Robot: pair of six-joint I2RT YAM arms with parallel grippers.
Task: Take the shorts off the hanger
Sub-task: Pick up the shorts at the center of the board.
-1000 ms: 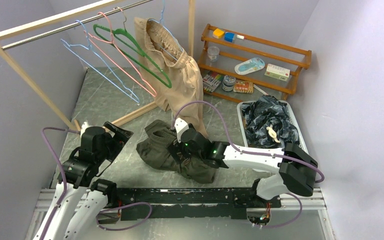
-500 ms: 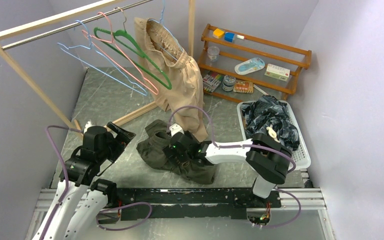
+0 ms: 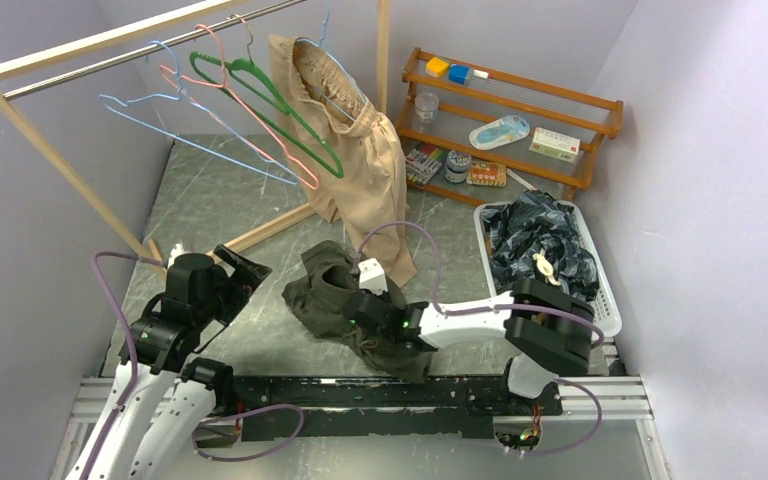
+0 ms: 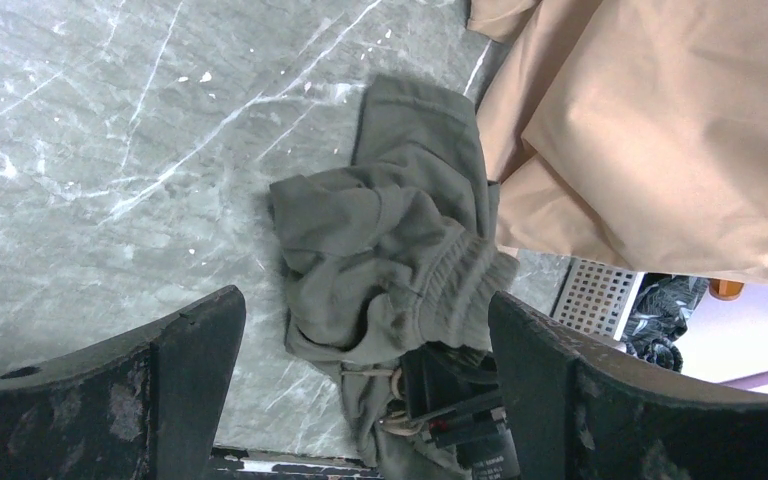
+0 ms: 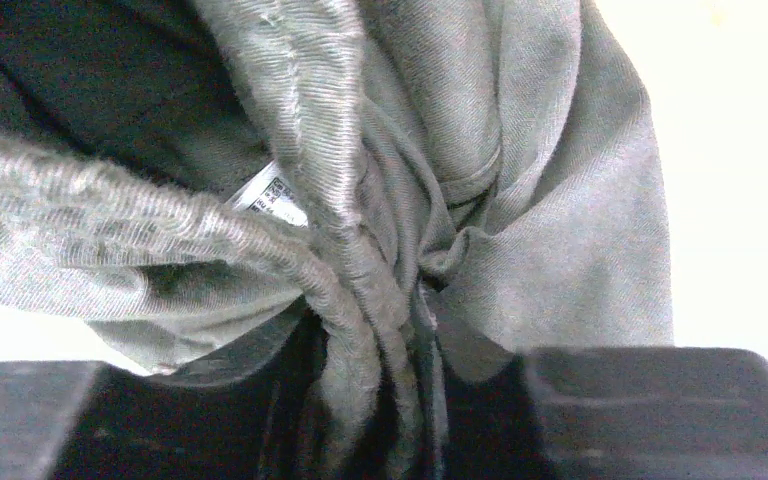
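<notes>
The right gripper (image 3: 353,303) is reaching left across the grey marble table (image 3: 210,200) and is pinching the olive shorts (image 3: 325,290). In the right wrist view the elastic waistband of the olive shorts (image 5: 520,200) is bunching up between the two black fingers (image 5: 650,410), with folds fanning out from the pinch (a white care label is showing just above it), so the right gripper (image 5: 380,385) is grasping the cloth. The rest of the olive pair is lying crumpled on the table, in front of the arm bases and just below the hanging pair.

The left gripper (image 3: 230,268) is hovering at the left side of the table, jaws spread wide and holding nothing. Its wrist camera is looking down past both fingers (image 4: 195,380) at the olive shorts (image 4: 390,240), which are well clear of the left gripper (image 4: 365,300).

The beige shorts (image 3: 360,170) are hanging on a wire hanger (image 3: 326,28) at the right end of the rail (image 3: 150,45), legs drooping toward the table. Three bare hangers, blue (image 3: 180,140), pink (image 3: 230,110) and green (image 3: 270,100), are hanging beside them.

The navy patterned shorts (image 3: 540,245) are lying piled in the white basket (image 3: 610,310) at the right. A wooden shelf (image 3: 520,100) is standing behind the basket.
</notes>
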